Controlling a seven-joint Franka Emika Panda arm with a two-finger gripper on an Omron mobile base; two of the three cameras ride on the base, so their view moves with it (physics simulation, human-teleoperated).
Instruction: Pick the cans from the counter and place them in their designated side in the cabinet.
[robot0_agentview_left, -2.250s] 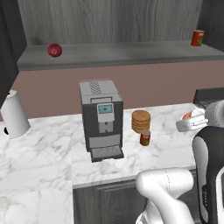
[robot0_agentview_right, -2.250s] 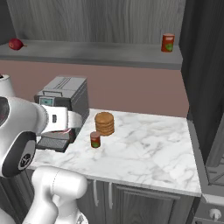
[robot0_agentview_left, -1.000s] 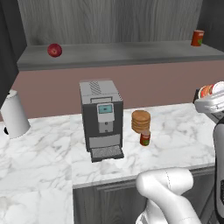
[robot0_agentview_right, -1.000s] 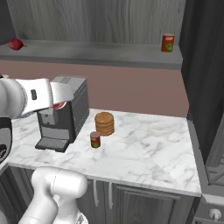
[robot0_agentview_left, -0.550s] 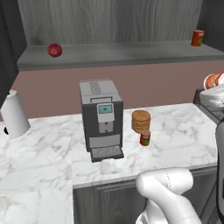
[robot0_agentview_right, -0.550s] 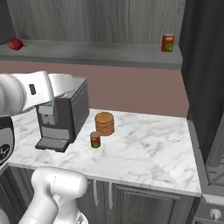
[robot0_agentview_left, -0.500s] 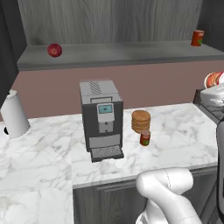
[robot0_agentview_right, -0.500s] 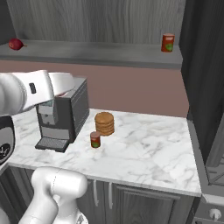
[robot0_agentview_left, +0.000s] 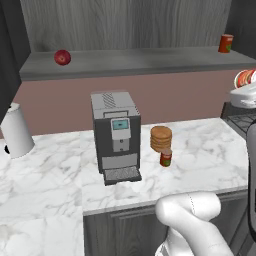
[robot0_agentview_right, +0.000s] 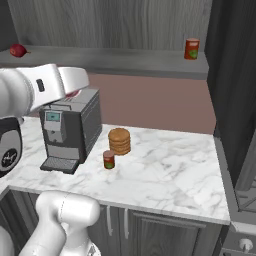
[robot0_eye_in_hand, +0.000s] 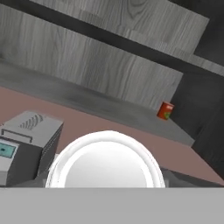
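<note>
Clearance above the shelf board (robot0_agentview_left: 150, 62) matters now: with the gripper (robot0_agentview_left: 245, 87) clamped on the bright red can (robot0_agentview_left: 243, 79) (white rim filling the hand view), carry it upright toward the cabinet (robot0_agentview_right: 125, 22).

The light is soft and even — no bright lamp spot and no glare. The counter (robot0_agentview_left: 210, 150) looks bright and white, while the cabinet (robot0_agentview_left: 135, 60) is grey and darker at its side panels. Shadows are faint and small. Both base views look a little soft. The hand view is blurrier — near things are fuzzy.
</note>
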